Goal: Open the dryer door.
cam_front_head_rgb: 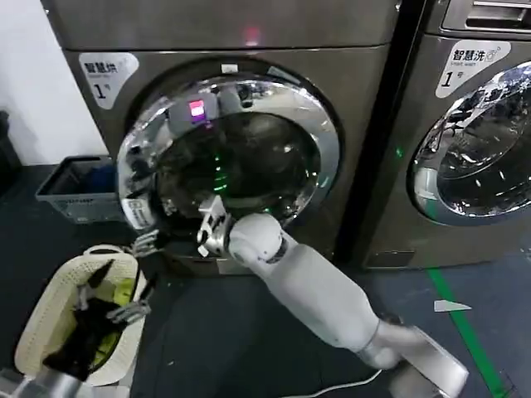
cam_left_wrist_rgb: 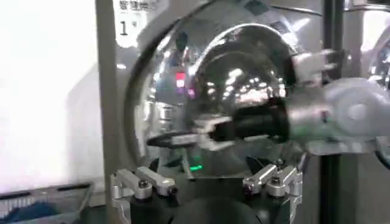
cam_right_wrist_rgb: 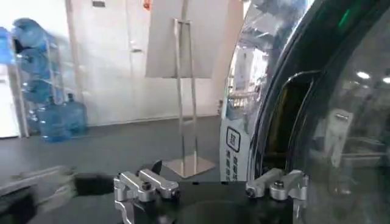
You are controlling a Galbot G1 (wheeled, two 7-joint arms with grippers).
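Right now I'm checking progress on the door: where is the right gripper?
In the head view the right gripper is at the lower rim of the dryer door, centre-left, just right of the laundry basket.

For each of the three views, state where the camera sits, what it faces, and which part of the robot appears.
Head: high, looking down at the dryer; right arm reaches its door, left gripper by a basket.
Left wrist: faces the door; right gripper crosses it.
Right wrist: beside the door's rim, facing the room.
Shared: the door.

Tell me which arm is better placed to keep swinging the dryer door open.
Right. The right gripper is already at the lower rim of the dryer door, while the left gripper hangs low over the laundry basket.
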